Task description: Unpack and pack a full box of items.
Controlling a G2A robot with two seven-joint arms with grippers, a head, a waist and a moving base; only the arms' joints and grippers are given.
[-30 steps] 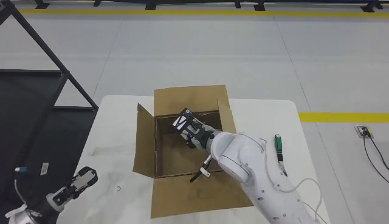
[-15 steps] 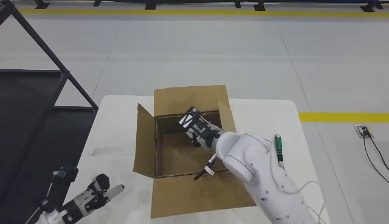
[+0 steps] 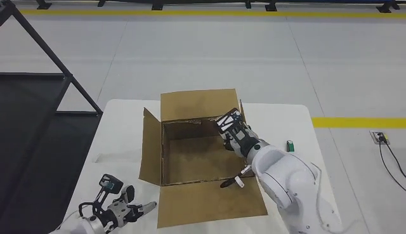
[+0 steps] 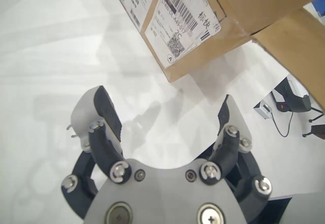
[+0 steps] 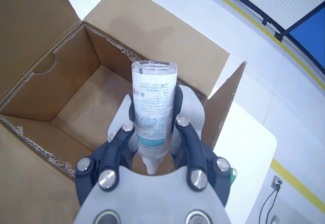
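Observation:
An open cardboard box (image 3: 151, 150) stands mid-table with its flaps spread; the inside (image 5: 83, 105) looks bare. My right gripper (image 3: 235, 129) hovers over the box's right wall, shut on a white bottle with printed text (image 5: 153, 103). The bottle (image 3: 229, 120) points away from the wrist, its flat end toward the box's far right corner. My left gripper (image 3: 143, 207) sits low at the table's front left, just off the near flap. Its fingers (image 4: 108, 110) are open with nothing between them, facing the labelled side of the box (image 4: 182, 19).
A small green item (image 3: 289, 146) lies on the white table (image 3: 120, 151) right of the box. A black frame (image 3: 44, 56) stands off the table's left side. Bare tabletop lies left and right of the box.
My right gripper has carried the bottle from over the box's middle to its right wall. The left arm has swung in from the front left corner toward the near flap.

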